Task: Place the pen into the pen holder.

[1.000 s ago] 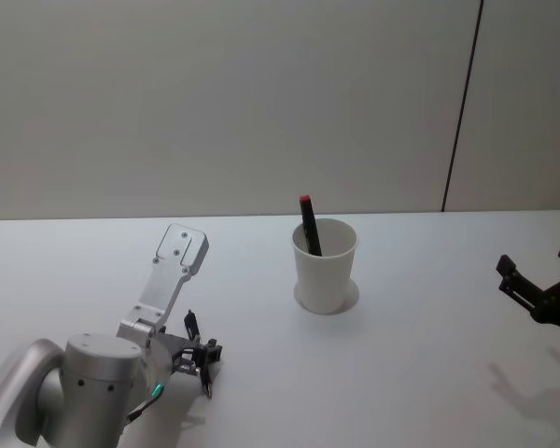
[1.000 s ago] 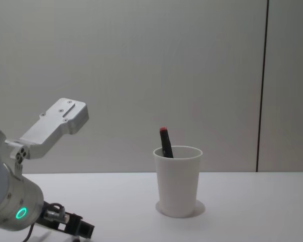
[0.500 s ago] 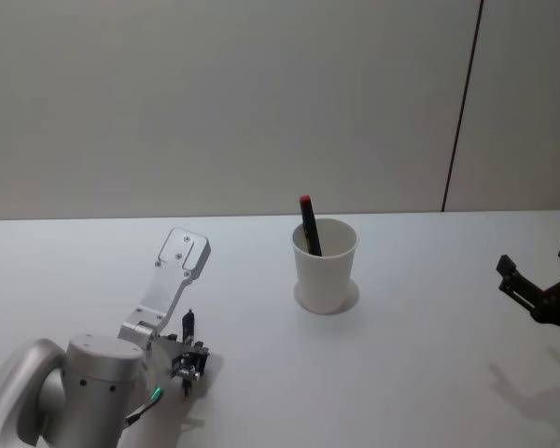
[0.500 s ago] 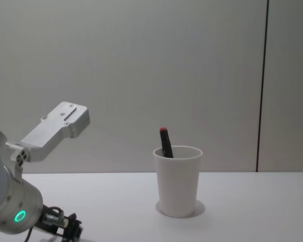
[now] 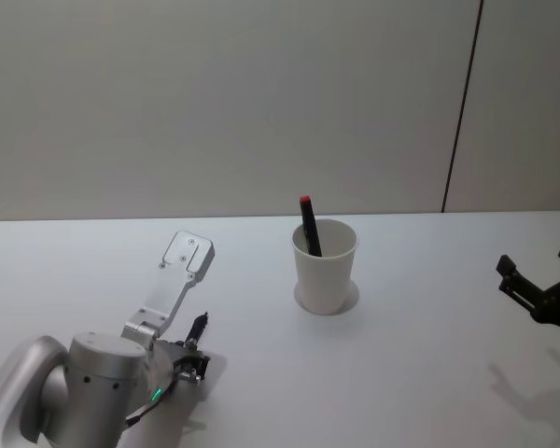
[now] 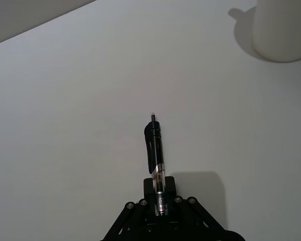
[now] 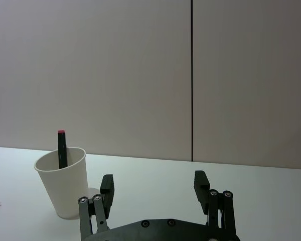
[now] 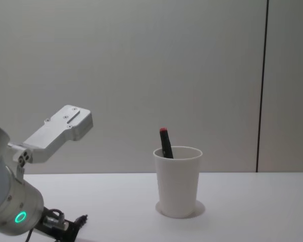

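A black pen point(image 6: 156, 145) sticks out from my left gripper point(image 6: 159, 201), which is shut on its lower end. It is held low over the white table at the near left, and the pen point(image 5: 199, 329) points roughly toward the pen holder point(image 5: 325, 266). The pen holder is a white paper cup point(image 8: 178, 181) standing upright mid-table, apart from the left gripper. Another dark pen with a red end point(image 5: 308, 224) leans inside it. My right gripper point(image 7: 153, 183) hovers open and empty at the far right point(image 5: 539, 278), well away from the cup point(image 7: 62, 183).
The white table point(image 5: 429, 355) runs back to a plain grey wall with a dark vertical seam point(image 5: 462, 103). My left arm's silver links point(image 8: 55, 133) rise at the near left.
The left gripper, open and empty before, has closed on the pen, with the hand barely moved. The right arm, cup and red-ended pen have not moved.
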You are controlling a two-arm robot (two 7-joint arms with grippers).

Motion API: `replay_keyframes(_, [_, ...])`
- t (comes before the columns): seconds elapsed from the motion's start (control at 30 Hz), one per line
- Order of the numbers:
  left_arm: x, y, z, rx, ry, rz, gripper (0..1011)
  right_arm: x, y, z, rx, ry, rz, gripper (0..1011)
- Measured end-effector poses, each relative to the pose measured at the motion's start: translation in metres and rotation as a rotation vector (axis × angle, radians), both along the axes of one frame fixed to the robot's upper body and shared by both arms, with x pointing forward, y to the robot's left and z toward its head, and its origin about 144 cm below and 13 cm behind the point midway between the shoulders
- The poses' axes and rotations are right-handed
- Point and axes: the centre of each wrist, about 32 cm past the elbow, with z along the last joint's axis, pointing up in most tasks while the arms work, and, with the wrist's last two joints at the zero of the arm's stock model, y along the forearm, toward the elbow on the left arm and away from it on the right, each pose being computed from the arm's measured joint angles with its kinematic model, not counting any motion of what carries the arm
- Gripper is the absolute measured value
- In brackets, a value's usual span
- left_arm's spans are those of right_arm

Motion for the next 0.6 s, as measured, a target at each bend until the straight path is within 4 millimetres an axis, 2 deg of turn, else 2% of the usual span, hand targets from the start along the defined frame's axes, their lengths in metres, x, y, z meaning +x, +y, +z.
replay_keyframes(0.6, [0.0033,0.0058,0.0024,0.003,-0.027,-0.005,131,0.0,0.0,0.0,0.0,0.0,0.0,1002])
